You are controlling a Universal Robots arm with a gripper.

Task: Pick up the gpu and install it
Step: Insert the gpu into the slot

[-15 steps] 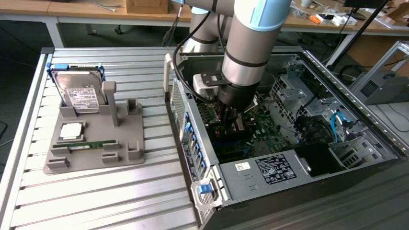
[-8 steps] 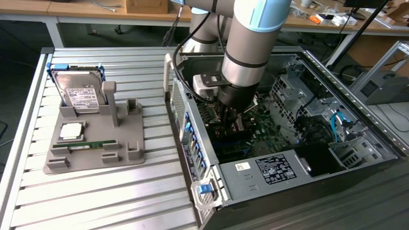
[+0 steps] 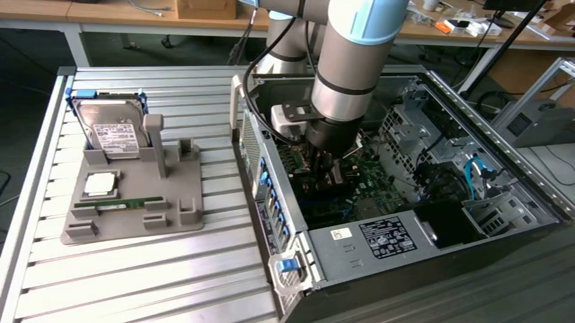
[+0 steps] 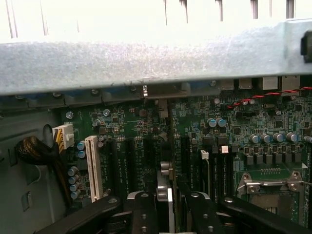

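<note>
"Slatted metal table [image 3: 134, 282], open computer case [image 3: 503, 161] alongside — where do we find the gpu [image 4: 165, 187]?"

"We see it edge-on inside the case, clamped upright between the end effector's [image 4: 170, 202] fingers [image 4: 144, 214], just above the motherboard's [image 4: 131, 122] dark slots [image 4: 131, 163] — whether it touches one, we cannot tell. The hard drive [image 3: 112, 131] leans on the grey tray [image 3: 134, 225]."

You get washed-out glare on the case rail [image 4: 156, 63]. The motherboard [image 4: 141, 124] looks dim; your exterior view is evenly lit.
</note>
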